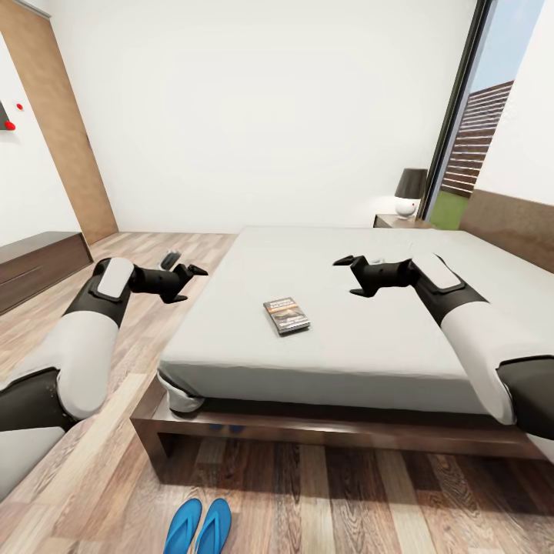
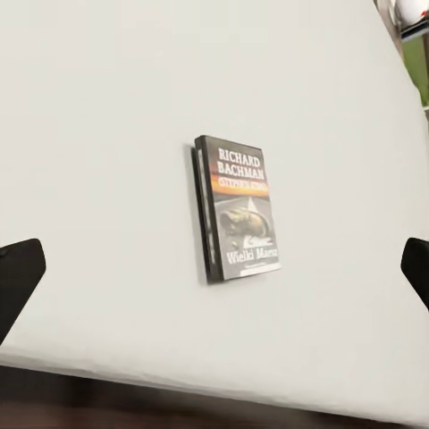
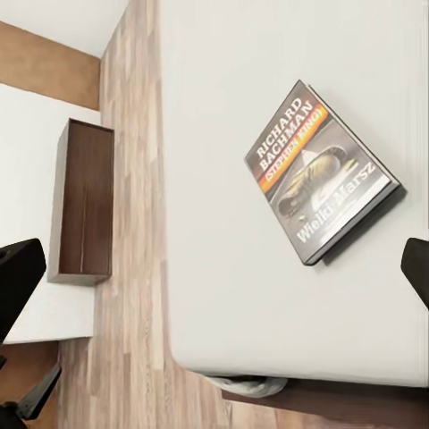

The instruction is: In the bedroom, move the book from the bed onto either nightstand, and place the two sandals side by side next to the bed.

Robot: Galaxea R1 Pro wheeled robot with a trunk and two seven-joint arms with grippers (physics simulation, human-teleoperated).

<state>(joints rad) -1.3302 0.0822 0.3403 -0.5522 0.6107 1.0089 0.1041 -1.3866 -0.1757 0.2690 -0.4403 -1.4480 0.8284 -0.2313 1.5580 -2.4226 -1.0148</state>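
The book [image 1: 287, 315] lies flat on the off-white mattress of the bed [image 1: 385, 338], cover up, near the foot edge. In the head view it sits between the two arms: below and toward the bed's middle from the left end effector [image 1: 194, 284], and below and to the left of the right end effector [image 1: 347, 276]. Both end effectors are open, fingers spread wide and holding nothing; the left one hangs over the floor just beside the bed's foot edge, the right one over the mattress. In each wrist view the book [image 2: 236, 207] [image 3: 320, 170] lies ahead of the spread fingertips, apart from them. The two blue sandals [image 1: 199, 528] lie side by side on the wooden floor, near the foot of the bed. The nightstand [image 1: 398, 221] stands beyond the right end effector, carrying a lamp [image 1: 409, 192].
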